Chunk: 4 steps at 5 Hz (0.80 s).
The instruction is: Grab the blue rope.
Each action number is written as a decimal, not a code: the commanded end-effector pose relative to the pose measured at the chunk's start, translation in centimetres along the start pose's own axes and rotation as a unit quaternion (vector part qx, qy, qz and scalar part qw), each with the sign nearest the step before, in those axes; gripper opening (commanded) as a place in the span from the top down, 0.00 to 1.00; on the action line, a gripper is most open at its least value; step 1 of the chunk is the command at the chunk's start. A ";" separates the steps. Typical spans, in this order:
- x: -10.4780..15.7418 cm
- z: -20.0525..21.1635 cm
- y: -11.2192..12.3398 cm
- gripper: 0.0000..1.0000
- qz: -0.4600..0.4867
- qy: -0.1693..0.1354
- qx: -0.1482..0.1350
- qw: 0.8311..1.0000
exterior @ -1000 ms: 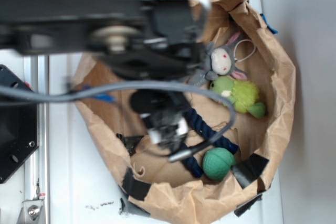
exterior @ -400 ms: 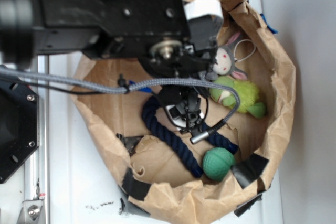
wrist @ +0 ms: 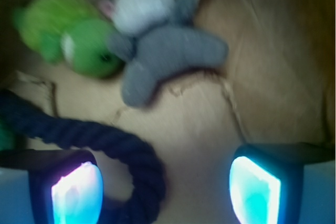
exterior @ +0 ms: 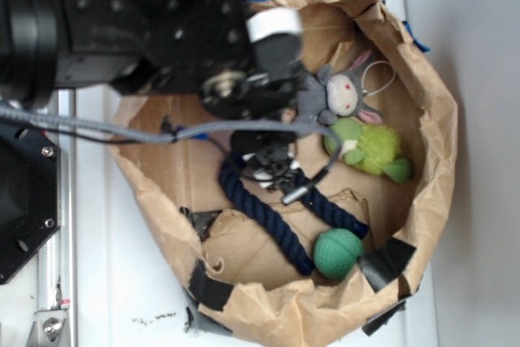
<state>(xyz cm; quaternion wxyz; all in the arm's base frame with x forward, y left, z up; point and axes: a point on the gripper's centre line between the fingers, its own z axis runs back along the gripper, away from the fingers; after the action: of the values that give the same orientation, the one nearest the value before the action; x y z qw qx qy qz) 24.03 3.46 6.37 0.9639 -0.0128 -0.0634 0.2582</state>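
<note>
The rope lies in the paper bag, a U whose bend sits at 10 o'clock and whose two legs run toward 4 o'clock, ending by the green ball. The gripper hangs spread, the bend curling beside one finger, not pinched. Since 0.4 s ago the arm has shifted toward 10 o'clock, uncovering more of the grey bunny. The bag also holds a green plush. The bag stands on the white desk.

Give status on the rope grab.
Tool open, empty, above bag floor. Blue rope bend lies beside one finger, ungripped. Grey bunny nearby, apart from the rope.
</note>
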 end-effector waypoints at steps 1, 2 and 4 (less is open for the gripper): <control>0.8 -0.6 0.3 0.00 0.022 -0.036 -0.010 0.999; 0.9 -1.4 -0.2 0.00 0.022 -0.037 -0.010 0.999; 1.1 -2.0 -1.2 0.00 -0.017 -0.020 -0.008 1.000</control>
<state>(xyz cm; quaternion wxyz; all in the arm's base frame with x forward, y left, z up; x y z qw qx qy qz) 25.22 2.65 3.89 0.9681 -0.0136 -0.0670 0.2412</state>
